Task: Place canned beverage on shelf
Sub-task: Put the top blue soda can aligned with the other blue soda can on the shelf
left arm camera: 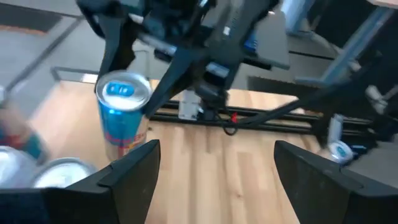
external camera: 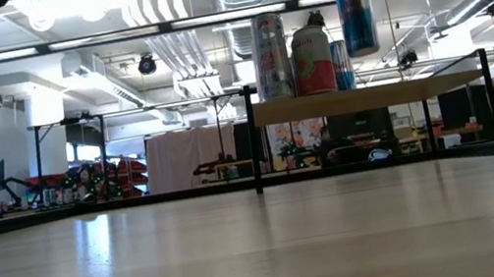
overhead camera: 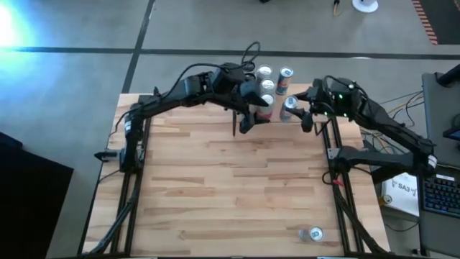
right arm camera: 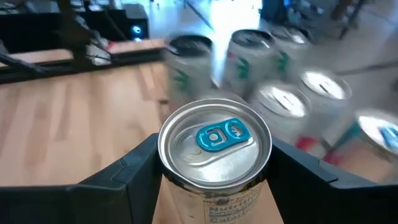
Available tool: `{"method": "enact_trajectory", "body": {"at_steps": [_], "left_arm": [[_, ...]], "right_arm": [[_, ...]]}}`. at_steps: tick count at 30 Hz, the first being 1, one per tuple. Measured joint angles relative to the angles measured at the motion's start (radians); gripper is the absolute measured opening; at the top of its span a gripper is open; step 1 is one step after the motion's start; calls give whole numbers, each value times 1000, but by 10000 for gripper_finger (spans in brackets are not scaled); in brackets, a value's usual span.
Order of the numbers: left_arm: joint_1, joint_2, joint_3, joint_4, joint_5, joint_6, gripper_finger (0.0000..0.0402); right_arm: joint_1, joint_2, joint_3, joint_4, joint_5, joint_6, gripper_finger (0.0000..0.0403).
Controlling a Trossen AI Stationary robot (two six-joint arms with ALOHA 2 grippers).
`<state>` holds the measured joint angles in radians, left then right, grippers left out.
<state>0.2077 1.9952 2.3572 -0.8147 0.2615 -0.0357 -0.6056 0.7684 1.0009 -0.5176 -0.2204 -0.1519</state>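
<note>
Closest to the lens in the right wrist view is the silver top of a slim can (right arm camera: 214, 144) with a blue pull tab, clamped between the right gripper (right arm camera: 214, 177)'s two dark fingers; the small print on its side begins "Nutrition" and the rest cannot be read. In the low view this blue and silver can (external camera: 355, 12) hangs above the pale wood shelf (external camera: 370, 96), clear of the panel, near the shelf's right half. Three cans stand on the shelf there: a tall one (external camera: 271, 56), a red and white one (external camera: 312, 60) and a blue one (external camera: 342, 66) partly hidden; their labels are too small to read. From above, the shelf's cans (overhead camera: 267, 85) cluster at the far edge of the butcher-block table (overhead camera: 230, 187), with the left gripper (overhead camera: 248, 122) just beside them, its fingers (left arm camera: 134, 171) spread apart around nothing. One more can (overhead camera: 314, 234) lies alone near the table's front right edge.
</note>
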Motion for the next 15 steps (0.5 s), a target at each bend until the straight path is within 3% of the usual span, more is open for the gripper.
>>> {"method": "enact_trajectory", "body": {"at_steps": [4, 9, 15], "left_arm": [[0, -46, -1, -11, -73, 10, 290], [0, -68, 0, -35, -114, 21, 290], [1, -71, -1, -70, -128, 2, 290]], "right_arm": [[-182, 53, -43, 31, -130, -48, 234], [-361, 127, -67, 150, -393, -50, 237], [-430, 239, -58, 173, -476, -114, 238]]}}
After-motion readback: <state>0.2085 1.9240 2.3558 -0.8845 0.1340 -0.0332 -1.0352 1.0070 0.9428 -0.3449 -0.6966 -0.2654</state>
